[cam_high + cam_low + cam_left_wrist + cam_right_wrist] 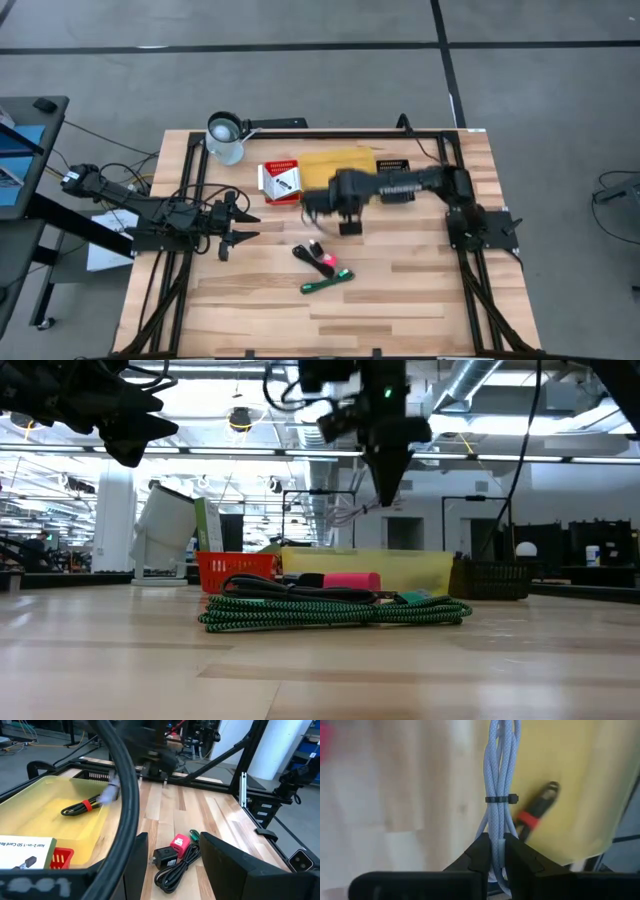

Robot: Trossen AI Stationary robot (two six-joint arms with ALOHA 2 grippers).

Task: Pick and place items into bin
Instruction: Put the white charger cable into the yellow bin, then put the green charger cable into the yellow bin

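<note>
Green-and-black braided cord [335,612] lies nearest on the desk [400,290]. Right gripper [493,851], jaws clenched on a pale blue bundled cable [498,795], hangs by the yellow bin's [335,160] near edge; next, release inside. Left gripper [243,222] waits left, jaws parted.

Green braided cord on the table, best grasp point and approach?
Take the green braided cord at mid-length, tool coming from straight above with fingers across the bundle's short width. It lies flat as a long, narrow coil, so the middle gathers all strands. Its upper end sits by the pink piece; stay clear of that.
</note>
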